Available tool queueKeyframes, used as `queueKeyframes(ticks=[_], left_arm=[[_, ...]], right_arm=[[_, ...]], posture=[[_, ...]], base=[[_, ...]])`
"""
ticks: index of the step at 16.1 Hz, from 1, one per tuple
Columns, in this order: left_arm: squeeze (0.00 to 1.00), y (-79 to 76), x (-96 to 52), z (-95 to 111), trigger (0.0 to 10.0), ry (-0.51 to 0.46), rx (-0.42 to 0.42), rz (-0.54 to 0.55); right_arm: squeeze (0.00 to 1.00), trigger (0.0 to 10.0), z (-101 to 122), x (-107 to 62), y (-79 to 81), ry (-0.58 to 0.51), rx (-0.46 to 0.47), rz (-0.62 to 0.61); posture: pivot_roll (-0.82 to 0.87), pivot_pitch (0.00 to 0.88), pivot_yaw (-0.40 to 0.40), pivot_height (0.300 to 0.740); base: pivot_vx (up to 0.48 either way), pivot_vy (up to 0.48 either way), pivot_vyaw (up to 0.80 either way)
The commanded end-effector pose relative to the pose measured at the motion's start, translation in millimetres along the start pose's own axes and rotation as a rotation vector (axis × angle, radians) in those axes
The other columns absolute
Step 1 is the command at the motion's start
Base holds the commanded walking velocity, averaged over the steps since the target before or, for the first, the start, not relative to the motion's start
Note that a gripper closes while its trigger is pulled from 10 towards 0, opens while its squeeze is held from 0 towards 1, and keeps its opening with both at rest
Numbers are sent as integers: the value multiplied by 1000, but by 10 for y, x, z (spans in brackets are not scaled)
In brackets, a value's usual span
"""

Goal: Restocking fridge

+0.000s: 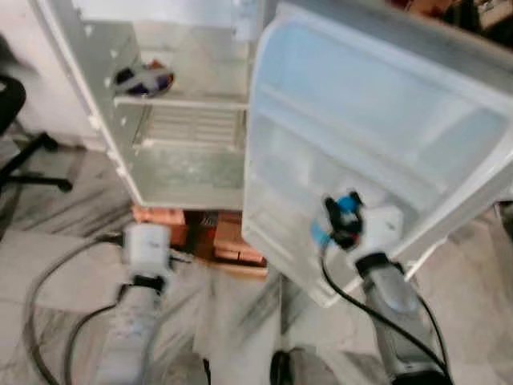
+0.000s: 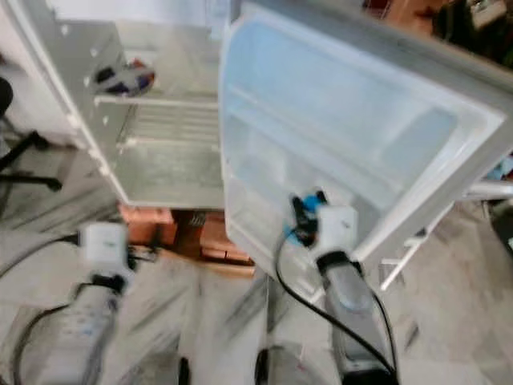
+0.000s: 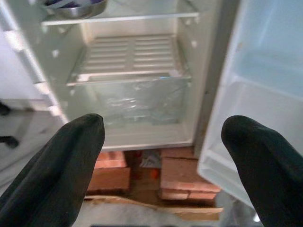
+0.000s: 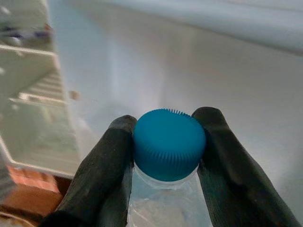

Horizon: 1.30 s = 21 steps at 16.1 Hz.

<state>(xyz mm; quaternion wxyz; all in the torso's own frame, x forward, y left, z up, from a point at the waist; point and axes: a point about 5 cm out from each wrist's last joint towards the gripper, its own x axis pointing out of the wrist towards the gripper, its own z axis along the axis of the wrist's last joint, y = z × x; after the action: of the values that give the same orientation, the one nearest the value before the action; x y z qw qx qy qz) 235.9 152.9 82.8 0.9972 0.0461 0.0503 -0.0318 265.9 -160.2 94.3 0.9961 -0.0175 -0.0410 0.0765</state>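
While the right gripper [image 4: 165, 142] is closing its two black fingers [image 4: 102, 175] on the neck of a clear bottle [image 4: 163, 201], a ribbed blue cap [image 4: 169, 144] is sitting pinched between the fingertips, touching both. Beyond the fingers, the pale inner wall of the open fridge door [image 1: 377, 136] is facing the cap, and the gripper is holding the bottle in front of the door. Well to the left of these fingers, the left gripper [image 3: 163, 142] is holding its fingers [image 3: 61, 165] wide apart with nothing between them, pointing at the fridge interior [image 1: 188, 144]. Ahead of those open fingers, a clear crisper drawer [image 3: 137, 101] is lying under a slatted shelf [image 3: 132, 59], with a metal bowl [image 3: 75, 7] on the shelf above and red bricks [image 3: 182, 175] propping the cabinet from below.
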Motion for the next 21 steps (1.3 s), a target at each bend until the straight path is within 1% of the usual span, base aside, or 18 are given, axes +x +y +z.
queueKeyframes(ticks=[1, 5, 7, 11, 12, 15, 21], left_arm=[[0, 94, -45, -49, 10000, 22, 14, 23], [0, 121, 12, -7, 10000, 12, 36, 3], [0, 135, 13, 2, 10000, 5, 41, 15], [0, 90, -59, -37, 10000, 15, 38, 17], [0, 85, -59, -38, 10000, 15, 40, 16], [0, 89, -54, -39, 10000, 17, 41, 22], [0, 79, -57, -43, 10000, 18, 43, 23]], right_arm=[[0, 10000, 62, 5, -13, -31, 1, -18], [0, 10000, 83, 14, -29, -21, 44, -50], [0, 10000, 70, 7, -19, -17, 30, -35], [0, 10000, 61, 2, -1, -12, 34, -30], [0, 10000, 61, 3, -1, -11, 33, -28], [0, 10000, 57, 13, -8, -7, 29, -19], [0, 10000, 65, 36, -9, -12, 22, -9]], posture=[[78, 160, -40, 740], [82, 168, -58, 740], [78, 176, -51, 735], [74, 185, -46, 685], [75, 185, -48, 680], [80, 186, -54, 645], [80, 184, -56, 640]], base=[[0, 0, 0], [0, 0, 0], [0, 0, 0], [0, 0, 0], [0, 0, 0], [0, 0, 0], [0, 0, 0]])
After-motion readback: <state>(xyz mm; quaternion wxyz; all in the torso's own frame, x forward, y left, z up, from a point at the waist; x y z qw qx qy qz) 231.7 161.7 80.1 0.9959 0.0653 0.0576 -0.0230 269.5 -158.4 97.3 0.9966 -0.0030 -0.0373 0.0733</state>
